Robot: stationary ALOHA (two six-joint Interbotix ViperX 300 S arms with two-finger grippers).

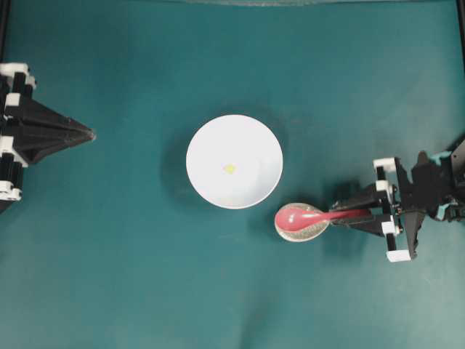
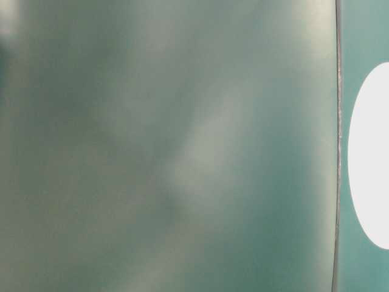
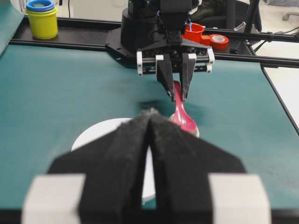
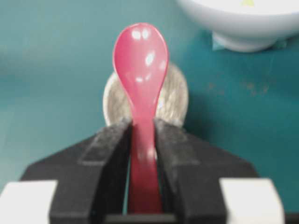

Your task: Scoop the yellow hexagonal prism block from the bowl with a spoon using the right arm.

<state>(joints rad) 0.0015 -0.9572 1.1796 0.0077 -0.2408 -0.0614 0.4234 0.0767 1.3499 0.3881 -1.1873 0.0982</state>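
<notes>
The white bowl stands mid-table with the tiny yellow hexagonal prism block inside, near its centre. Right of it, the pink-red spoon has its scoop over a small speckled dish. My right gripper is shut on the spoon's handle; in the right wrist view the handle sits clamped between both fingers, and the scoop points toward the bowl. My left gripper is shut and holds nothing at the far left, well away from the bowl.
Teal cloth covers the table. Stacked yellow and blue cups, a red cup and a red tape roll sit on the far rail behind the right arm. The table-level view is a blur with a white shape at its right edge.
</notes>
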